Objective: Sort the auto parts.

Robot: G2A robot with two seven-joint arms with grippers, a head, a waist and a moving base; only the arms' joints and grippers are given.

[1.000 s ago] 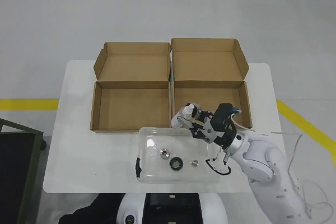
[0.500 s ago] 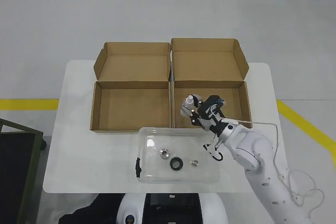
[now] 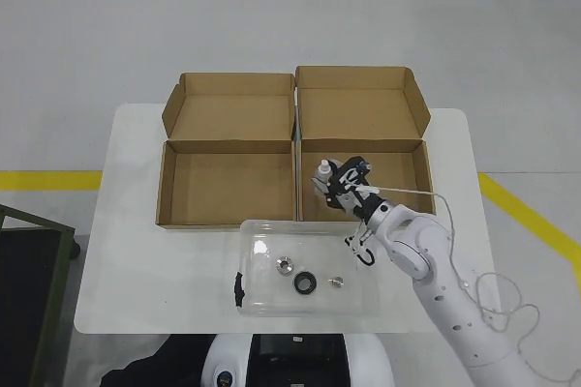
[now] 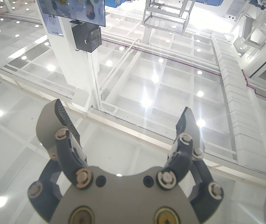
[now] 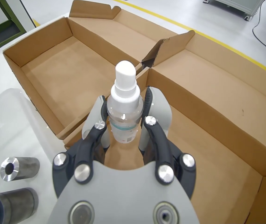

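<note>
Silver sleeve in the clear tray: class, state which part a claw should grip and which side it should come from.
Grip the silver sleeve across its round outer wall, coming straight down from above. In the top view its bore faces up, so it seems to stand on end in the tray, with free space around it.

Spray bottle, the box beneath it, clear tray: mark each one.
spray bottle (image 5: 124,111), right wrist view, clear shoulder under the white cap.
box (image 3: 402,181), top view, bare floor.
clear tray (image 3: 271,296), top view, bare floor.

Top view looks down on the white worktop; the close right wrist view shares its brown cardboard boxes; left wrist faces upward.
</note>
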